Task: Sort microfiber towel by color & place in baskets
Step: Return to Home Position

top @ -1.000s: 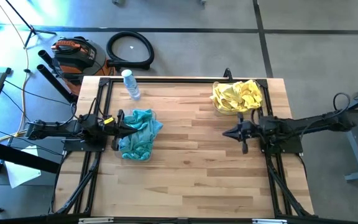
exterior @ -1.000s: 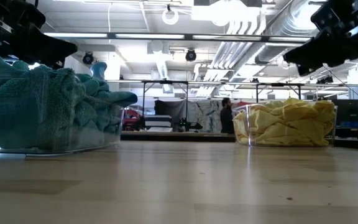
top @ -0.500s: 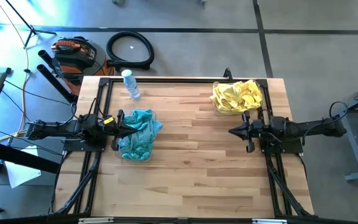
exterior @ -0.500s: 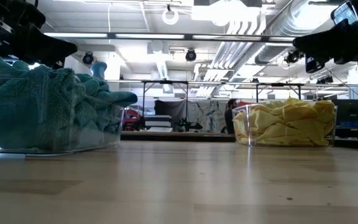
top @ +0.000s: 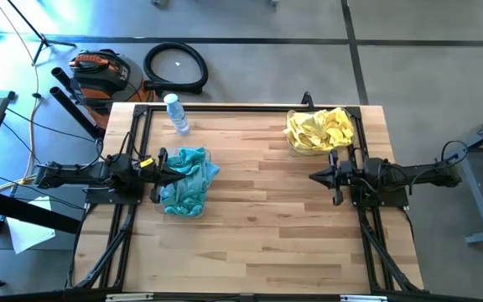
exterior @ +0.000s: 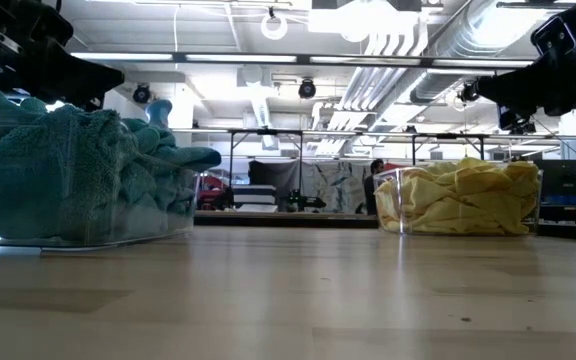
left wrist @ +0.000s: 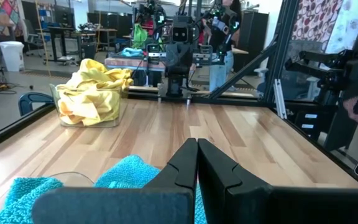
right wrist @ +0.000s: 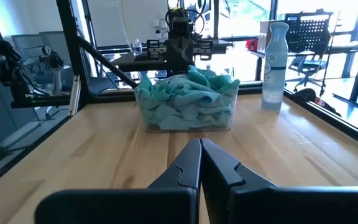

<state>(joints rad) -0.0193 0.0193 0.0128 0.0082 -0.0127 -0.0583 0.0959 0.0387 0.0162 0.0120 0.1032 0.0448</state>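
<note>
Now bare bench (top: 258,218) is seen between 2 edge-side bins (exterior: 393,215); left jaws, right jaws are closed, empty. Teal towels (top: 187,180), yellow towels (top: 317,130) are heaped.

Bright ceiling lights (exterior: 168,57) o'head, faint shadows on table (exterior: 298,295).

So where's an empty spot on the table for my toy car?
The table is bare in the middle, between the teal towel bin and the yellow towel bin, and across its whole near half. Crowded: around each bin, where the left fingers and right fingers hang, and by the water bottle.
</note>
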